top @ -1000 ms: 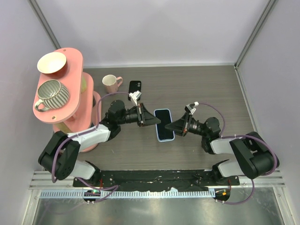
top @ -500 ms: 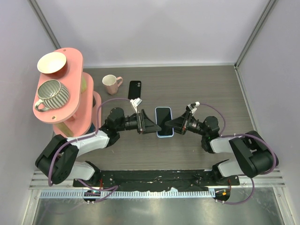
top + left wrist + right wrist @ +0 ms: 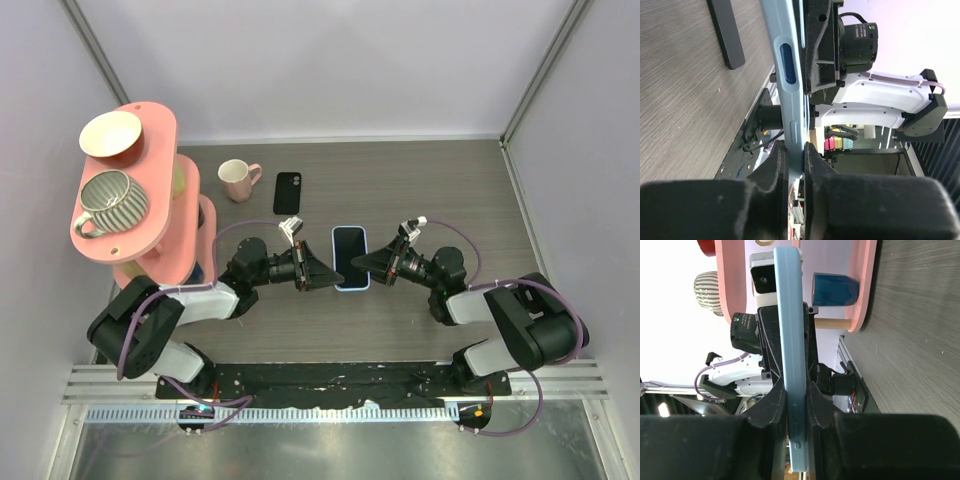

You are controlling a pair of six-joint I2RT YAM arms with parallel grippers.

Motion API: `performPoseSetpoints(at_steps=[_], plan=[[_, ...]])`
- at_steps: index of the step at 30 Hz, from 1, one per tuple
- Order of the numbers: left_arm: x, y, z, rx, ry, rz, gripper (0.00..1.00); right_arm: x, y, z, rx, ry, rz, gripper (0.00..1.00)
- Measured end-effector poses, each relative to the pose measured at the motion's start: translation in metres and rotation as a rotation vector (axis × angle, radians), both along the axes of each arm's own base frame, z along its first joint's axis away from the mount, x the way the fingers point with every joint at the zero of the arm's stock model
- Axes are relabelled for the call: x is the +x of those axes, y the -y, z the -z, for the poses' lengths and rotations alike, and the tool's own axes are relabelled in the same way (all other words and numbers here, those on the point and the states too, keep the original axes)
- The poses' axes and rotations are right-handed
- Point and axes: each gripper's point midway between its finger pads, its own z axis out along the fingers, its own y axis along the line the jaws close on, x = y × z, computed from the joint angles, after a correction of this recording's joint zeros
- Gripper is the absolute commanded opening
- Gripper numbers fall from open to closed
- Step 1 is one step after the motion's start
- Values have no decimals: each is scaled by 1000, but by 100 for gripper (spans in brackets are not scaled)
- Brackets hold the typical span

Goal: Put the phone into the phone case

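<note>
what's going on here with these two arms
Both arms hold the phone between them. The left fingers are pinched shut on one long edge, the right fingers on the opposite edge. The phone is in the light-blue phone case, or nearly so. Another phone lies on the table farther back, near a pink mug.

The desk [image 3: 430, 190] is a dark, wood-grained top. A black phone lies flat toward its far side. A pink mug [image 3: 236, 179] stands near the phone's left, not touching it. A pink tiered stand [image 3: 140, 240] stands at the desk's left edge.
</note>
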Motion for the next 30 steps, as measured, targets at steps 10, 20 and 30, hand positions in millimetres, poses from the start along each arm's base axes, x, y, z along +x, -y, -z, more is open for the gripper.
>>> performPoseSetpoints(at_steps=[10, 20, 30], plan=[[3, 1, 13, 60, -16, -1, 2, 1, 1, 6, -63, 122, 11, 7], [3, -4, 2, 161, 111, -5, 52, -9, 2, -15, -120, 299, 10, 6], [19, -21, -19, 181, 209, -73, 61, -32, 2, -26, -42, 302, -67, 6]])
